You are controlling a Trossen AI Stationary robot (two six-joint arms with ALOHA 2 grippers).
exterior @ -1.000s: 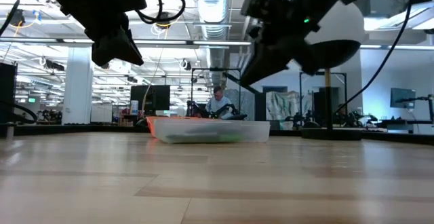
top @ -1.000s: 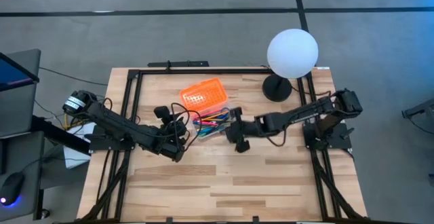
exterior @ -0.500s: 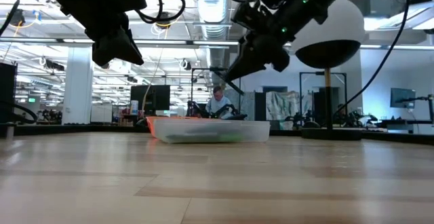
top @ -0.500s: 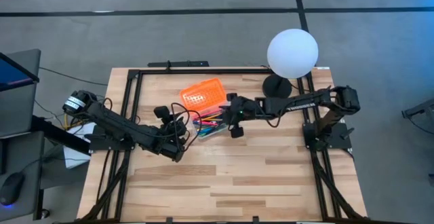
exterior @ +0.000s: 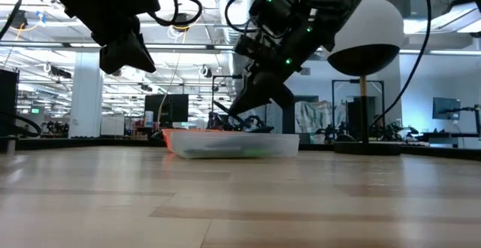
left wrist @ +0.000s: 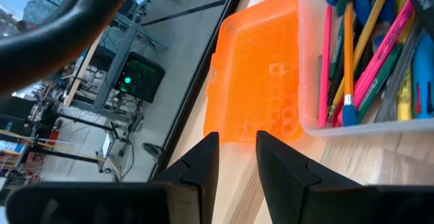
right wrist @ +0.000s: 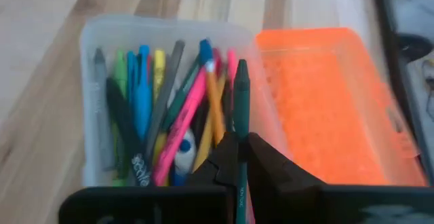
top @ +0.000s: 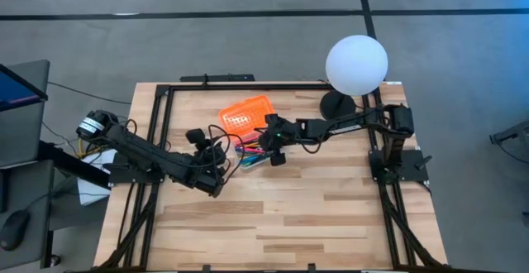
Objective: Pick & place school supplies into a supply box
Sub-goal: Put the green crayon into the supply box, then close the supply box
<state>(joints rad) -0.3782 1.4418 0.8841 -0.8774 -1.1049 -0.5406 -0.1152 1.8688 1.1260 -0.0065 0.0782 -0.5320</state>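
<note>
Right wrist view is showing the right gripper (right wrist: 239, 157) pinching a green pen (right wrist: 241, 102) over the box (right wrist: 91, 37), lining it up for dropping among the pens (right wrist: 159, 102). Left gripper (left wrist: 236, 157) is waiting beside the lid (left wrist: 261, 81), fingers narrowly parted and holding nothing.

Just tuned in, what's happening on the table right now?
The right gripper is shut on a dark green pen and holds it over the open supply box, which already holds many pens and markers. The orange lid lies open beside the box. The left gripper waits nearby, empty.
</note>
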